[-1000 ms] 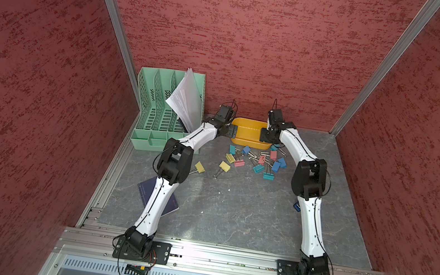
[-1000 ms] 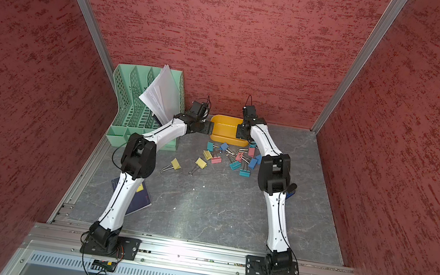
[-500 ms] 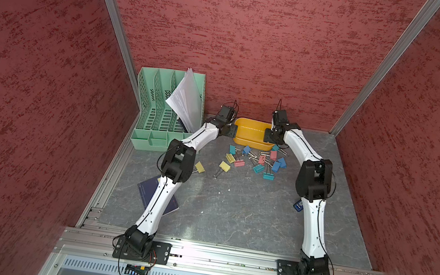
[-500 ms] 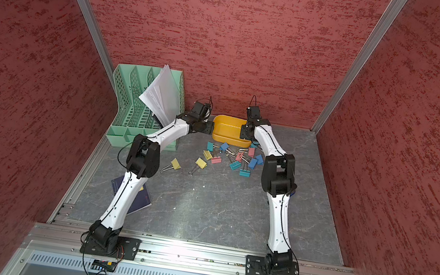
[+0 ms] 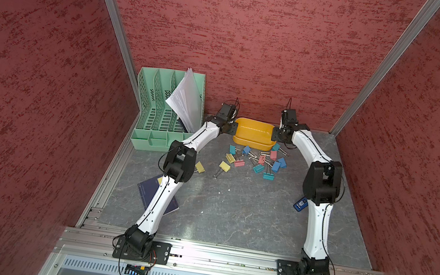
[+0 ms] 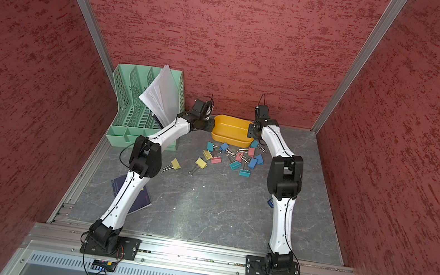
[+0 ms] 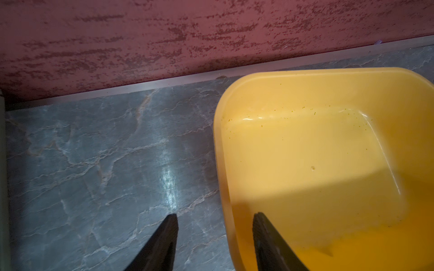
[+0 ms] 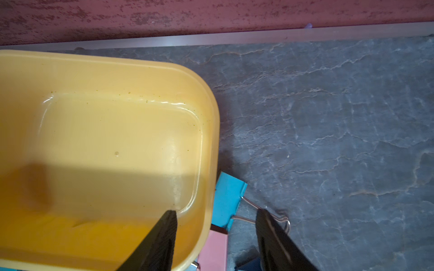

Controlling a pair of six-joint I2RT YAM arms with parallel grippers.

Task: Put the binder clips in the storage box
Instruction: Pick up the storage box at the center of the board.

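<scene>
The yellow-orange storage box [image 5: 254, 134] [image 6: 231, 131] sits by the back wall, and what shows of its inside is empty. My left gripper [image 5: 232, 129] [image 7: 215, 219] is open at its left end, with the box's wall [image 7: 223, 187] between the jaws, one finger inside and one outside. At the opposite end, my right gripper [image 5: 275, 134] [image 8: 216, 215] is open and straddles the wall [image 8: 210, 164] the same way. Several binder clips [image 5: 256, 159] [image 6: 235, 156] lie scattered in front of the box. A teal clip [image 8: 229, 199] and a pink clip [image 8: 215, 248] lie against the box by the right jaws.
A mint green file organizer [image 5: 158, 112] holding white papers [image 5: 186, 101] stands at the back left. A dark blue notebook [image 5: 147, 189] lies under my left arm. A blue handheld device lies beside my right arm. The red back wall is close behind the box.
The left jaws have narrowed around the box's left wall. My right gripper has shifted a little to the right, onto the box's right end.
</scene>
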